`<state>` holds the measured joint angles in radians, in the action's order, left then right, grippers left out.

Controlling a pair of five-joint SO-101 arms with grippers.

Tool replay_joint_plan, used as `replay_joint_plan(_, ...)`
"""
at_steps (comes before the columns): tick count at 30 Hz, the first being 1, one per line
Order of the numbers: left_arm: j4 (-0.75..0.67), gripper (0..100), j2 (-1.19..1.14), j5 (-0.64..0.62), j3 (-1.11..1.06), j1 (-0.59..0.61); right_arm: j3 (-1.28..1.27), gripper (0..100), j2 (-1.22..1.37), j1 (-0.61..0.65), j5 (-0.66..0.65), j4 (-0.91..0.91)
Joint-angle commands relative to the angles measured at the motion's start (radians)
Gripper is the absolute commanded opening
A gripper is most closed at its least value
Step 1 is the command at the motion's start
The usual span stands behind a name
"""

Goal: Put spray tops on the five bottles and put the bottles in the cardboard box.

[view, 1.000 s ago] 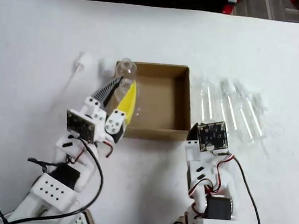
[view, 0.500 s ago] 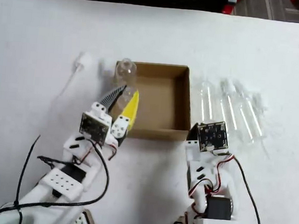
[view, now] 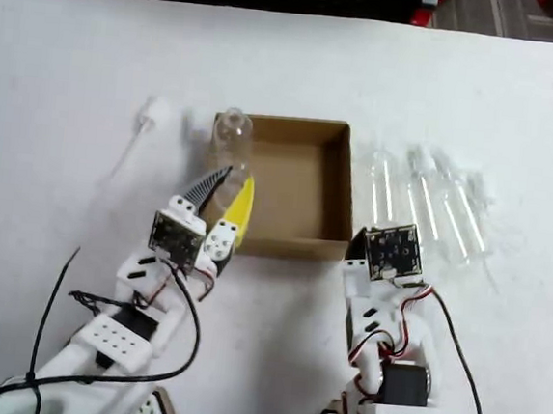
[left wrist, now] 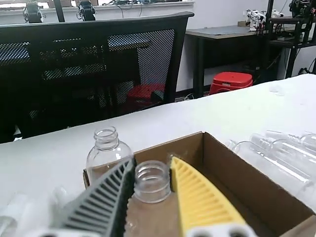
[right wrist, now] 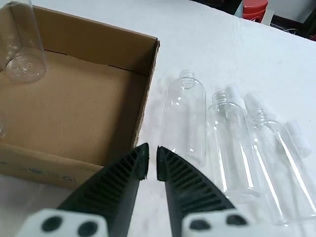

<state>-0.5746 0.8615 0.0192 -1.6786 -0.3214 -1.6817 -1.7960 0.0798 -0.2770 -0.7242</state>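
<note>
My left gripper (view: 237, 176) is shut on a clear, uncapped bottle (left wrist: 152, 181) at the near-left corner of the cardboard box (view: 335, 183). Its black and yellow fingers clamp the bottle by the neck. A second open bottle (view: 233, 126) stands upright against the box's far-left corner. Right of the box lie three clear bottles (right wrist: 185, 116) (right wrist: 229, 143) (right wrist: 276, 163) side by side, with white spray tops (right wrist: 232, 91) among them. My right gripper (right wrist: 152, 162) hangs slightly open and empty near the box's near-right corner. One spray top (view: 152, 113) lies on the table left of the box.
The box floor (right wrist: 69, 108) is bare cardboard with low walls. My right arm's wrist board (view: 394, 251) sits just in front of the lying bottles. A black mesh chair (left wrist: 98, 59) stands beyond the table's far edge.
My left arm has shifted slightly, keeping the gripped bottle close to the standing bottle. The right arm has kept still.
</note>
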Motion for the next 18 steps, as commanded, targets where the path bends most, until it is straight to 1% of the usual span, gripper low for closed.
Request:
replay_joint_plan(1, 0.005, 9, 0.002, 0.009, 0.0, -0.01, -0.009, 2.2, -0.002, -0.008, -0.012, 0.001)
replay_joint_plan(3, 0.011, 17, 0.002, -0.005, 0.0, -0.005, -0.009, 2.2, -0.002, -0.01, -0.012, 0.001)
replay_joint_plan(4, 0.028, 20, 0.002, -0.031, 0.0, -0.004, -0.009, 2.2, -0.002, -0.01, -0.012, 0.001)
replay_joint_plan(7, 0.058, 27, 0.002, -0.087, 0.0, -0.004, -0.009, 2.2, -0.002, -0.01, -0.012, 0.001)
replay_joint_plan(18, 0.054, 27, 0.004, -0.095, 0.0, -0.002, -0.009, 2.2, -0.002, -0.01, -0.012, 0.001)
